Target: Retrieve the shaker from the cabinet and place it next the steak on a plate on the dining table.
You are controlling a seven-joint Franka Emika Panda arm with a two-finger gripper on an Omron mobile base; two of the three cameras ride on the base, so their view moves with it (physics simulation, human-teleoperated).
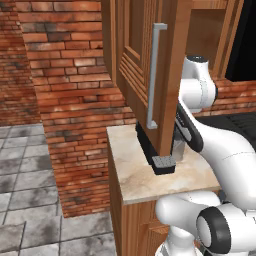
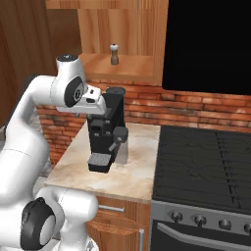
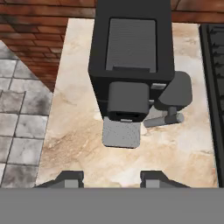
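Cabinet [image 1: 145,60] door is swung open w/ grey bar handle [image 1: 155,75] facing out; shaker [image 2: 114,54] is seen upright on the open shelf [image 2: 122,66], above and behind the black coffee machine [image 2: 105,132]; nothing is held; gripper [image 3: 111,179] is pointed down over the marble counter [image 3: 78,144], just in front of the machine's drip tray [image 3: 121,133]; fingertips [image 3: 70,178] are set apart w/ bare counter between them, so fingers are open and empty; stove [image 2: 206,166] sits beside the counter

Risks judged from here: shaker is well above the hand, so a big lift + re-aim is needed; wrist or forearm could be knocked into the machine or door edge on the way up; shaker is small & tall, so an off-centre approach could tip it over or push it deeper into the shelf; plate, steak & dining table are elsewhere, so a drive w/ the load is yet to be done
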